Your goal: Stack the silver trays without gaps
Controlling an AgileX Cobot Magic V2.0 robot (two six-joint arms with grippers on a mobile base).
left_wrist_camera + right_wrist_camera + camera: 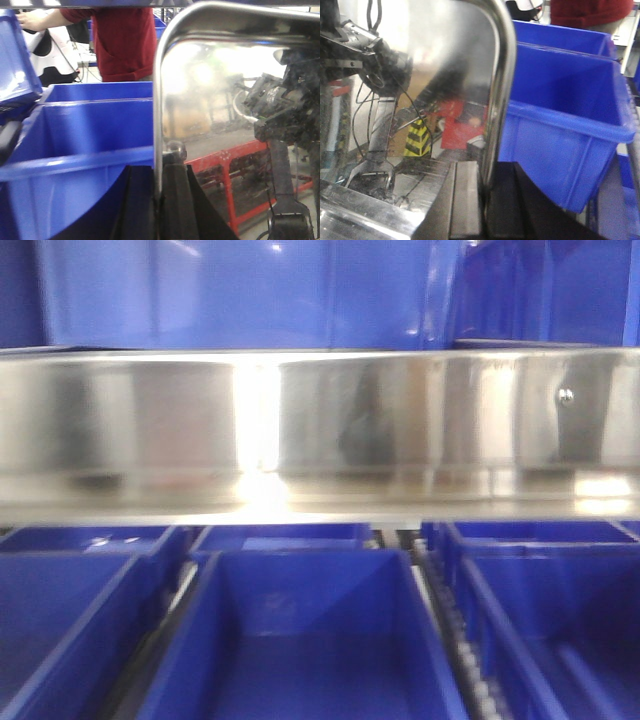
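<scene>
Blue bins (300, 640) take up most of the scene. In the front view, open-topped rows run across the lower half and more blue walls rise behind them. A long, flat steel rail (320, 430) spans the full width directly above the nearest row of bins. It is blurred and carries a bright glare left of centre. In the left wrist view a silver tray (210, 100) stands on edge just right of the blue bins (95, 130), with its rounded corner uppermost. Its mirror face reflects a dark arm and a red frame. In the right wrist view a silver tray (445, 60) stands on edge just left of the blue bins (560, 125), again corner up and reflecting arm and cables. Whether both wrist views show the same pan cannot be told. A person (122, 40) in a dark red shirt stands behind the bins, one arm stretched toward a tilted bin at far left. The same red shirt (592, 12) shows beyond the bins in the right wrist view. The left gripper (159, 172), just right of the near bin, is closed on the tray's out-turned rim — one dark finger on each side, pressed against the metal. The right gripper (484, 170), just left of its near bin, clamps the rim the same way — a grey finger on the mirror side and a black one on the bin side. A small screw (565, 395) sits near the rail's right end, above the rightmost bins.
</scene>
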